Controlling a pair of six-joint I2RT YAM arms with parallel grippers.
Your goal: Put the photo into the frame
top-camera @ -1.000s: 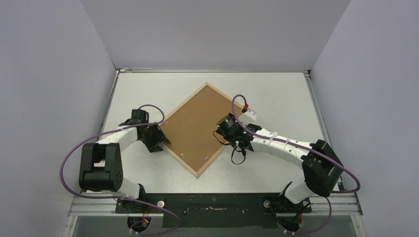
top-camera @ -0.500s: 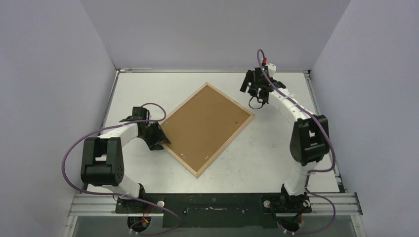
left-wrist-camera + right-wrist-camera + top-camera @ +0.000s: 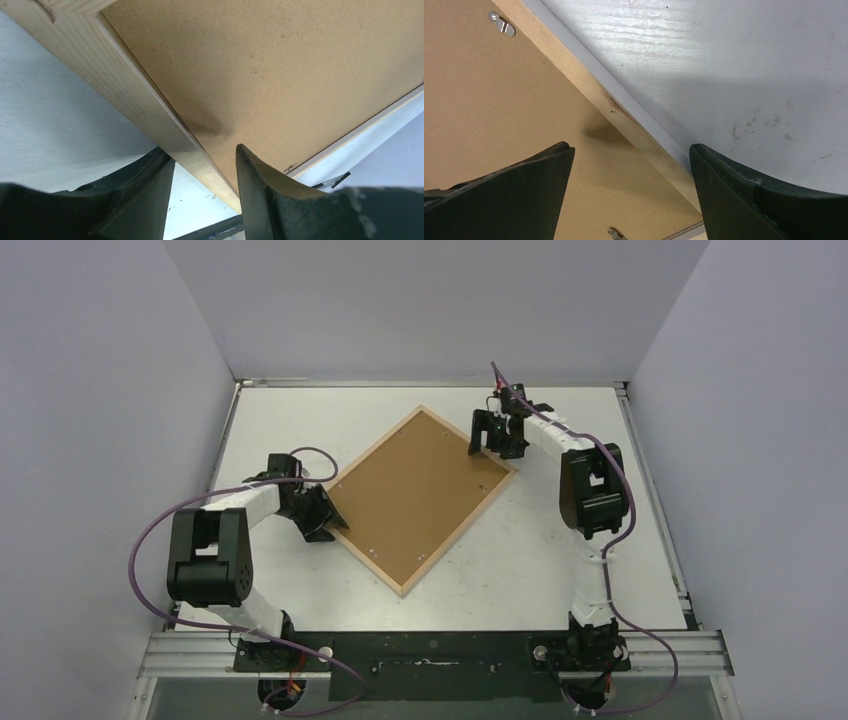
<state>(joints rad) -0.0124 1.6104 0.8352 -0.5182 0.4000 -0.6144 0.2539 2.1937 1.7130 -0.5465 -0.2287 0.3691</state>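
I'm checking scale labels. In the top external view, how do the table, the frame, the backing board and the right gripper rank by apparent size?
Largest first:
1. table
2. frame
3. backing board, barely smaller than the frame around it
4. right gripper

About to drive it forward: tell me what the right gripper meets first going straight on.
The right gripper would probably meet the frame first: its wooden edge lies between the open jaws, with backing board one side and table the other. Depth is unclear.
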